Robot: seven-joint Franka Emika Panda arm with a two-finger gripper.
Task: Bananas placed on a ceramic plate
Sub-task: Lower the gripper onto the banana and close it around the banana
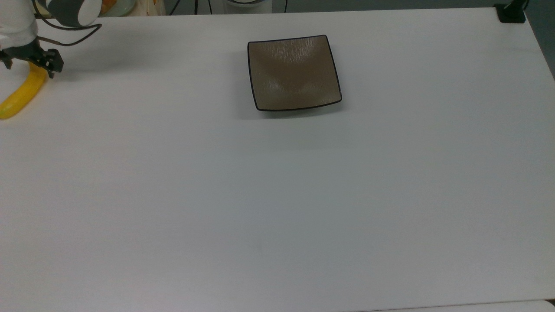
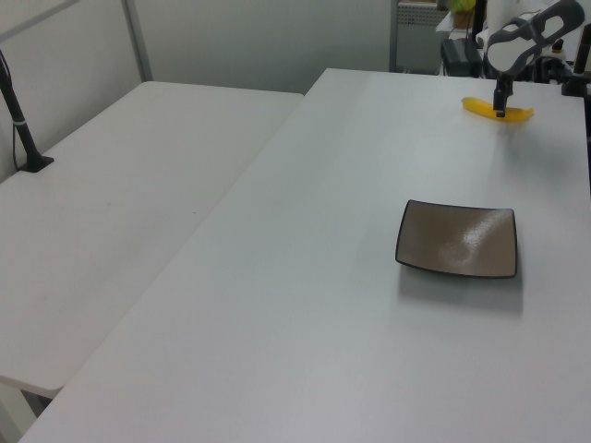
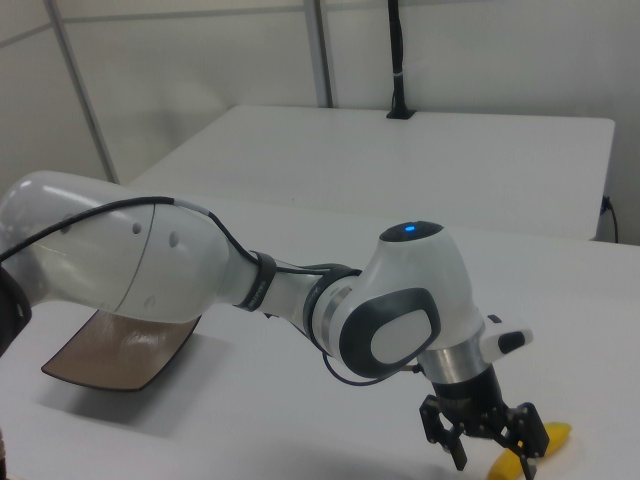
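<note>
table (image 1: 277,195): bare between banana (image 1: 19,97) and plate (image 1: 294,73) | obstacles: plate's upturned rim only

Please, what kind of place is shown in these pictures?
Probably a robotics lab or test room. A robot arm works over plain white tables, cables and equipment crowd the far edge, and the table carries just a banana and a plate.
</note>
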